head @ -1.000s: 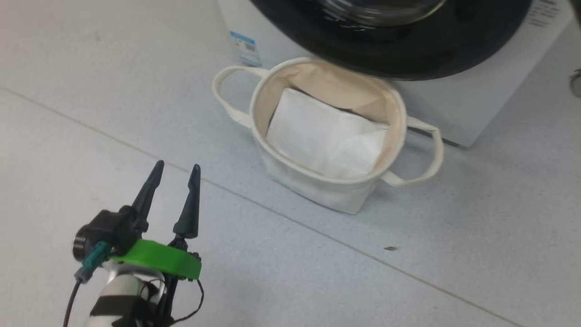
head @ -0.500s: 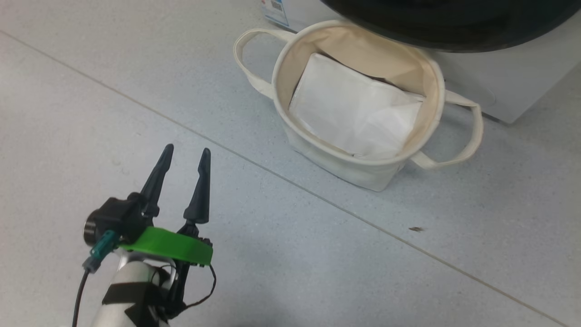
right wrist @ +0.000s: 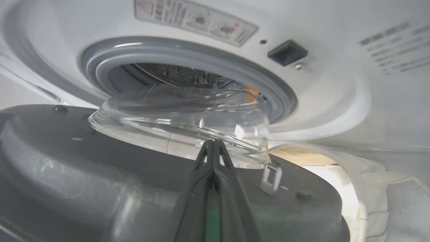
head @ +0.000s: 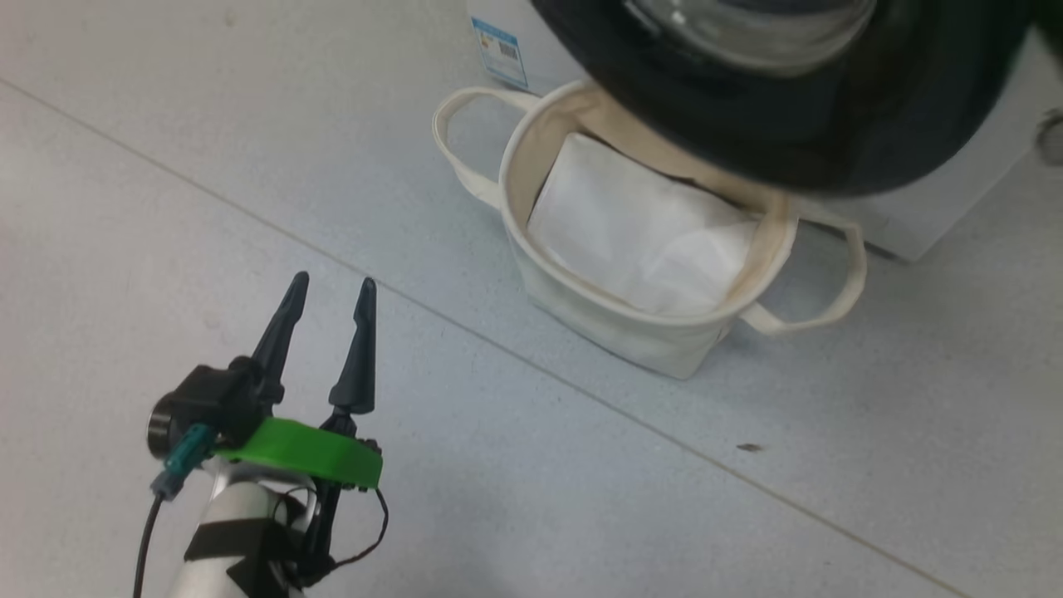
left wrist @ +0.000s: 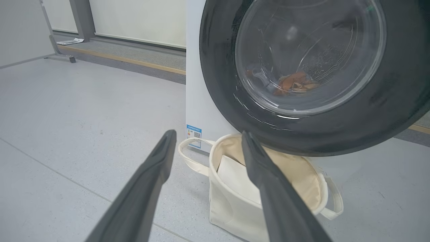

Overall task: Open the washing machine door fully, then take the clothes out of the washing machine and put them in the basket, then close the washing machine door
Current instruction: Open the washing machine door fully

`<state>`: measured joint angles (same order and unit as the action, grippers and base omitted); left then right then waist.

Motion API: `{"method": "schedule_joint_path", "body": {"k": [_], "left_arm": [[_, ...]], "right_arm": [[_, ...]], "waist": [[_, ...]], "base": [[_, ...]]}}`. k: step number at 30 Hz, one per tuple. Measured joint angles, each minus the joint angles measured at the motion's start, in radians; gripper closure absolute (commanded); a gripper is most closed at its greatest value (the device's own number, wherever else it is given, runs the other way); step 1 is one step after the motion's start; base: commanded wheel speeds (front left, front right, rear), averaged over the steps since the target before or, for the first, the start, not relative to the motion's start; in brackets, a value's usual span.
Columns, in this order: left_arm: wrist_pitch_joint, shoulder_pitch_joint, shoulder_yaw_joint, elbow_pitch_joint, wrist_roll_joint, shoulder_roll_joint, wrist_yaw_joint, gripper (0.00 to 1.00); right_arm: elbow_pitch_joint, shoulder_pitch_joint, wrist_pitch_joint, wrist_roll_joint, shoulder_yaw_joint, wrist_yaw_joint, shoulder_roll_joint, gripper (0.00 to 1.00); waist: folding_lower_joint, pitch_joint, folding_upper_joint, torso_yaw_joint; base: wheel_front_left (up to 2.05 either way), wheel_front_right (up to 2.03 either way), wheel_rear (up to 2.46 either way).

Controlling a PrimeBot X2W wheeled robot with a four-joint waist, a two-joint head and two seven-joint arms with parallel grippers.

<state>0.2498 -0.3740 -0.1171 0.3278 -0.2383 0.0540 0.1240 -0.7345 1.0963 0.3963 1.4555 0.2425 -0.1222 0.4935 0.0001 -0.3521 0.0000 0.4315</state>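
A pale grey speckled floor point(head: 249, 166), crossed by one thin seam point(head: 515, 365), runs back to a wooden strip point(left wrist: 124, 60) along the wall behind the white washing machine point(left wrist: 195, 101). The washing machine door point(left wrist: 386, 111) stands partly swung out from the machine's front, its glossy black rim hanging over the far edge of the basket point(head: 614, 324) set just in front of the machine. The clothes point(left wrist: 292, 82), showing orange through the domed glass, lie inside the machine behind the grey rubber ring point(right wrist: 188, 57). The right gripper point(right wrist: 213, 143), fingers pressed together and clasping nothing, lies along the door's grey inner face near the latch point(right wrist: 270, 178), its tips at the base of the glass; whether it touches the door cannot be told. The opening of the door appears to be the step in hand, not yet complete; the next move likely calls for sweeping the door wider from the machine so the drum mouth is free to reach. The basket holds a white folded sheet point(head: 639, 232) and none of the clothes. The left gripper point(head: 332, 282), fingers spread and empty, hovers above the floor well apart from the machine, on the side of its blue label point(head: 498, 51).
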Motion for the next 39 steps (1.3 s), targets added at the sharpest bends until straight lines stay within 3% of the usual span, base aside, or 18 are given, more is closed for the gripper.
{"method": "schedule_joint_path", "body": {"k": [8, 18, 29, 37, 38, 39], "left_arm": [[0.0, 0.036, 0.006, 0.03, 0.02, 0.005, 0.001, 0.0], [0.0, 0.091, 0.006, 0.047, 0.025, 0.035, 0.001, 0.0], [0.0, 0.123, 0.001, 0.056, 0.025, 0.056, 0.001, 0.0], [0.0, 0.123, 0.006, 0.056, 0.025, 0.061, 0.001, 0.0], [0.0, 0.123, 0.008, 0.055, 0.025, 0.063, 0.001, 0.0], [0.0, 0.124, 0.012, 0.055, 0.025, 0.065, 0.001, 0.0]], "right_arm": [[0.21, -0.225, 0.132, 0.112, 0.053, 0.0, -0.072, 1.0], [0.361, -0.417, 0.148, 0.129, 0.142, 0.0, -0.186, 1.0], [0.359, -0.472, 0.131, 0.12, 0.254, 0.0, -0.361, 1.0], [0.329, -0.472, 0.018, 0.12, 0.279, 0.0, -0.406, 1.0], [0.328, -0.472, 0.003, 0.118, 0.284, 0.0, -0.408, 0.8], [0.328, -0.472, -0.011, 0.111, 0.29, 0.0, -0.411, 0.05]], "waist": [[0.0, 0.092, 0.0, -0.004], [0.0, 0.198, 0.0, 0.003], [-0.0001, 0.247, 0.0, 0.037], [-0.0001, 0.262, 0.0001, 0.034], [-0.0001, 0.264, 0.0, 0.031], [-0.0001, 0.267, 0.0001, 0.026]], "base": [[0.0, 0.0, 0.0], [0.0, 0.0, 0.0], [0.0, 0.0, 0.0], [0.0, 0.0, 0.0], [0.0, 0.0, 0.0], [0.0, 0.0, 0.0]]}}
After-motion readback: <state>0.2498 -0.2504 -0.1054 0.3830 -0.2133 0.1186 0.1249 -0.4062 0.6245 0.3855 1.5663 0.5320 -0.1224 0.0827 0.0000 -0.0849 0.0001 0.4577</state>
